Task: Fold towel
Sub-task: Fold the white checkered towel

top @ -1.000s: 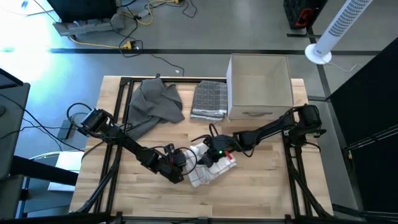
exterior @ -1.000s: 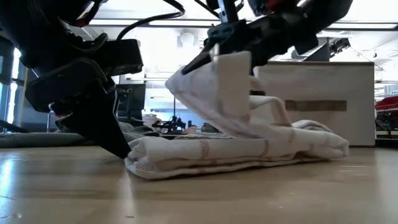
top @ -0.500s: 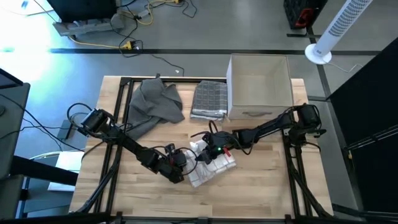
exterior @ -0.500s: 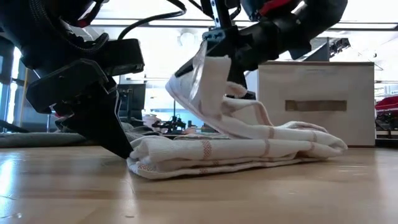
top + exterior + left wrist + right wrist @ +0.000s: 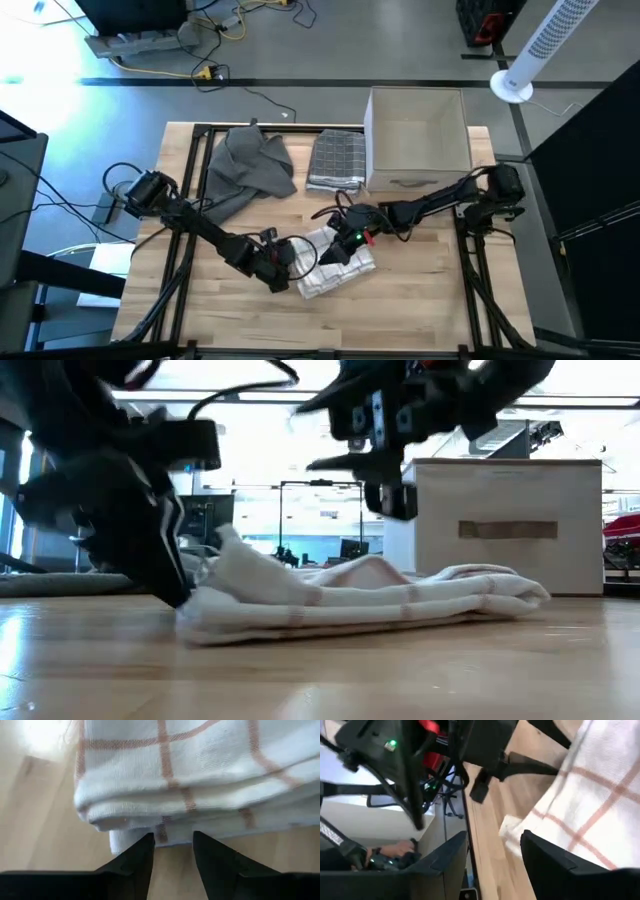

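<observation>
White red-checked towel (image 5: pixel 337 268) folded, layered, lying flat on table (image 5: pixel 420 310).

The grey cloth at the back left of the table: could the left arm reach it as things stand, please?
Probably yes: the grey cloth lies uncovered beside the left arm, whose open end effector holds nothing at the white towel.

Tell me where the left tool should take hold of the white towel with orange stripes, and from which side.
Probably the stacked folded edge of the white towel with orange stripes, approached level along the wooden table. The left tool sits open facing that edge; the layers bunch there, thick enough to pinch together.
</observation>
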Action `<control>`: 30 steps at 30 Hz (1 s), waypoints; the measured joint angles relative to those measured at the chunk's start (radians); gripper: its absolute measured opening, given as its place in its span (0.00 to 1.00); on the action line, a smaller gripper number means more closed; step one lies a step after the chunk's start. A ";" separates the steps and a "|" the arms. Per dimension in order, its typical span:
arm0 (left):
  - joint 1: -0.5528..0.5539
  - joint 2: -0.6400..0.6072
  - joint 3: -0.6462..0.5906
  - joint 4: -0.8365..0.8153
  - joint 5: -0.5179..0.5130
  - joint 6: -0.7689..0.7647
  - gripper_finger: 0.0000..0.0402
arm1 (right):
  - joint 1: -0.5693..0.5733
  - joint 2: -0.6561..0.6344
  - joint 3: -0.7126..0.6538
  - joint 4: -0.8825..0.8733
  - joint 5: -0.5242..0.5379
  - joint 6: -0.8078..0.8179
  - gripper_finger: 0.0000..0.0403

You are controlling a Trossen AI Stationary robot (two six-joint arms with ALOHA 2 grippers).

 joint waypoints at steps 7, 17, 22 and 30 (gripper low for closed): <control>-0.016 -0.136 0.086 -0.131 0.066 -0.007 0.32 | 0.012 -0.179 0.000 -0.381 0.068 -0.113 0.40; 0.058 -0.053 -0.001 0.382 0.012 0.246 0.32 | 0.078 -0.155 -0.001 -0.667 0.213 -0.295 0.22; 0.125 0.003 -0.043 0.538 0.088 0.248 0.30 | 0.084 -0.077 -0.001 -0.647 0.215 -0.294 0.02; 0.138 0.142 -0.044 0.787 0.239 0.217 0.23 | 0.092 0.000 -0.001 -0.633 0.213 -0.279 0.00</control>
